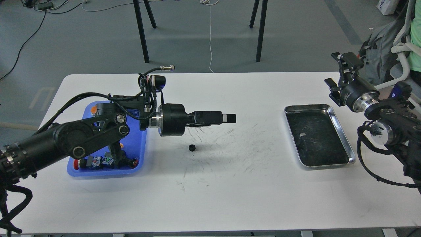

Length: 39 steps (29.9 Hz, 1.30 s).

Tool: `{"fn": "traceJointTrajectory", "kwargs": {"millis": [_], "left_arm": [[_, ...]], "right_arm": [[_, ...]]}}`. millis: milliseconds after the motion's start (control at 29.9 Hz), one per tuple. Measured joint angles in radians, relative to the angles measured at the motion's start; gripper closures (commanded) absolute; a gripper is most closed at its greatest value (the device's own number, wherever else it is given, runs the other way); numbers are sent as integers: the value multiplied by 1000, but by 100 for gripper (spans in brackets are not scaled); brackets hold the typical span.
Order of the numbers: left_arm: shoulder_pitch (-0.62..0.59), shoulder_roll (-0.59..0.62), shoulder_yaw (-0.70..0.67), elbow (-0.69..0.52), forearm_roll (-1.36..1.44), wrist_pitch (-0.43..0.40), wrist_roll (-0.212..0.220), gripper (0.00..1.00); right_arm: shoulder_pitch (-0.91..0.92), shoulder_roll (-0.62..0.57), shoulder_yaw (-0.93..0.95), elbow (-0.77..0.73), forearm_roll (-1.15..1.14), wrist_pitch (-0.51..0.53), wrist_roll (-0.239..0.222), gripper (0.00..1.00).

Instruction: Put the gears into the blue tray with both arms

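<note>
Reaching out from the left side of the white table (210,197), the left arm (82,138) stretches level above the tabletop, its left gripper (228,118) pointing toward the right and carried clear of the surface. Seen side-on, its two fingers overlap into one dark bar, so I cannot tell whether they are spread or closed, and nothing shows between them. One gear (192,147), a small black toothed wheel, lies flat on the bare table below and a little left of that gripper's tip, close under the round wrist housing and not touching it. Only this one gear is visible. The blue tray (139,154) sits at the left part of the table, largely covered by the left arm's elbow; in its near end lie a few coloured push-button switches (98,162), red and black among them. Over on the right, a shiny steel tray (342,135) with a dark bottom rests well apart from the gear. The right arm (391,128) is drawn back past the table's right edge, with the right gripper (342,77) raised and its fingers standing apart, holding nothing. Behind the table, dark chair legs (141,33) stand on the grey floor
</note>
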Motion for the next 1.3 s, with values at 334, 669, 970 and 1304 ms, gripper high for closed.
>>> {"fn": "traceJointTrajectory", "kwargs": {"millis": [334, 669, 970, 1304], "left_arm": [[-19, 4, 100, -51, 224, -38, 0, 0], [-17, -37, 116, -25, 649, 41, 0, 0], [-17, -57, 133, 142, 690, 167, 0, 8], [6, -53, 220, 212, 682, 311, 0, 16]], "right_arm": [[-6, 0, 7, 6, 0, -13, 1, 4], [-21, -2, 83, 15, 0, -15, 15, 4], [-24, -2, 86, 36, 0, -31, 15, 4], [-27, -1, 84, 47, 0, -46, 15, 4]]}}
